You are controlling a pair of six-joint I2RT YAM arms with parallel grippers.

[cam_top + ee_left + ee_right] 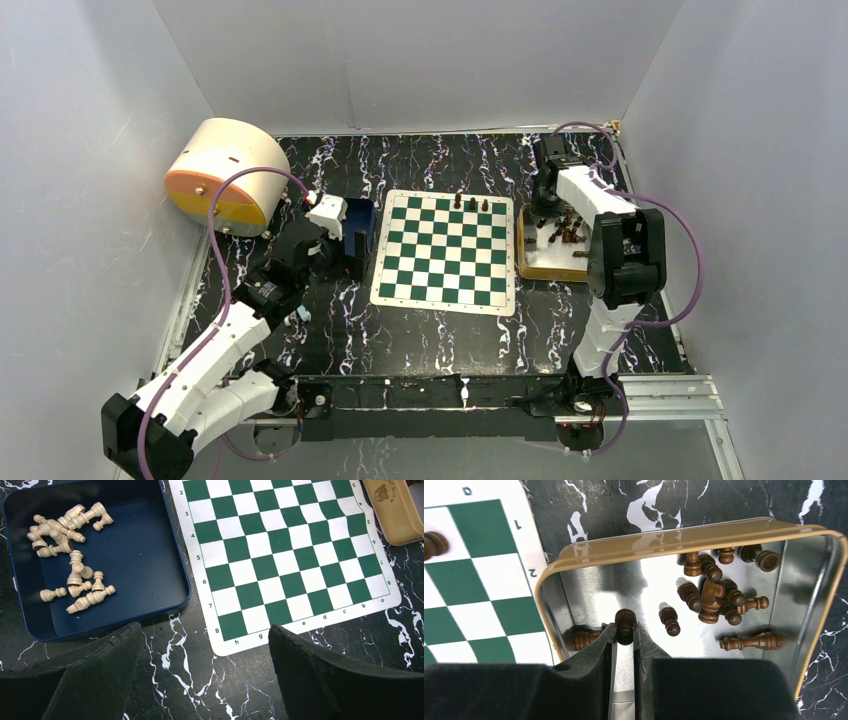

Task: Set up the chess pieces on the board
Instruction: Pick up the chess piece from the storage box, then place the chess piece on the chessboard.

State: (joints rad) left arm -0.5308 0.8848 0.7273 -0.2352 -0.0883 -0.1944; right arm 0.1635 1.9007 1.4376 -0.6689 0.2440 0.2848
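Right gripper [625, 631] down in tray [674, 534], tight around 1 chess piece [625, 616]; left gripper [204, 632] released.

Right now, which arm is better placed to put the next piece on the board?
Right. Its jaws are shut on a dark piece in the gold tin beside the board. The left jaws hang open and empty over the table, near the blue tin of pale pieces.

Green-white checked board [444, 262] — dark brown pieces [710, 596].
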